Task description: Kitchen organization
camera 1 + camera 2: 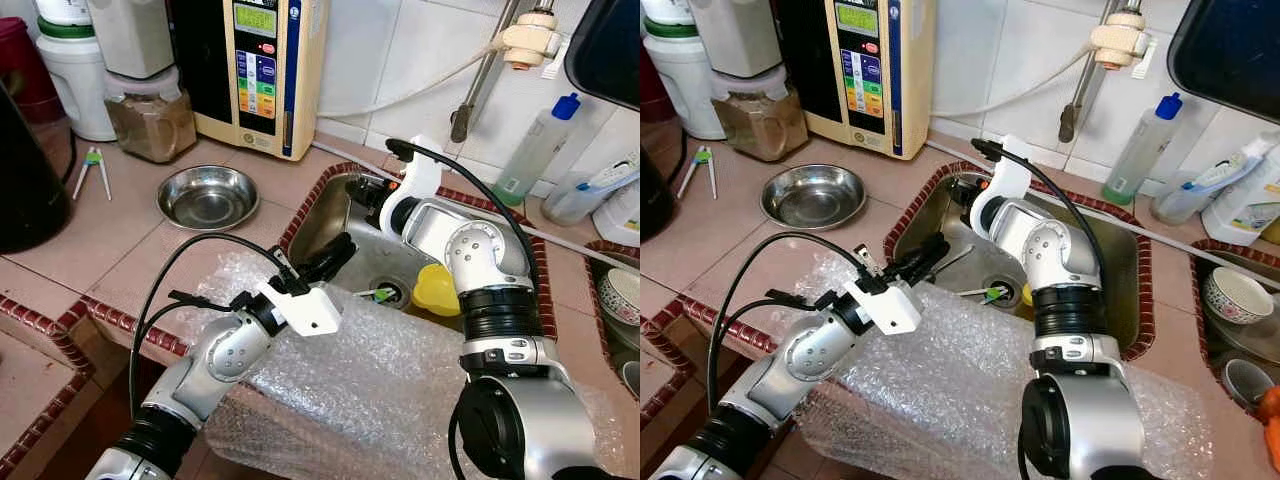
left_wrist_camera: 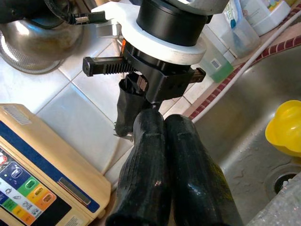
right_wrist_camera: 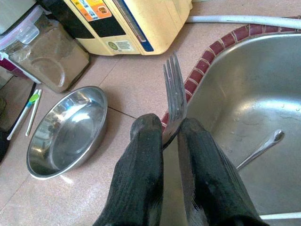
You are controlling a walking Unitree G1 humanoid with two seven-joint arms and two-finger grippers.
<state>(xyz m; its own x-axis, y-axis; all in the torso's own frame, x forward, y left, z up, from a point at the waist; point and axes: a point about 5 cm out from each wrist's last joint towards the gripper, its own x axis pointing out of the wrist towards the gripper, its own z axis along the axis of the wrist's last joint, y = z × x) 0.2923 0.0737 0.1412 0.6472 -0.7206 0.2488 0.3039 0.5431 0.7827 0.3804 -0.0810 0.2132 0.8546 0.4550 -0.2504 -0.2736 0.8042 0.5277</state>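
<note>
My right gripper (image 3: 170, 129) is shut on a metal fork (image 3: 175, 94), whose tines stick out past the fingertips. It hangs above the steel sink (image 1: 320, 215) at the far left corner, by the tiled rim. A second utensil handle (image 3: 263, 146) lies on the sink floor. My left gripper (image 1: 335, 255) hovers over the sink's near left edge with its fingers (image 2: 150, 141) pressed together and nothing between them. A steel bowl (image 1: 207, 196) stands on the counter left of the sink.
Bubble wrap (image 1: 380, 380) covers the counter's front edge under my arms. A yellow cup (image 1: 436, 290) lies near the drain (image 1: 385, 293). A cream appliance (image 1: 262, 70), a jar of brown powder (image 1: 150, 120) and a soap bottle (image 1: 535, 150) line the back wall.
</note>
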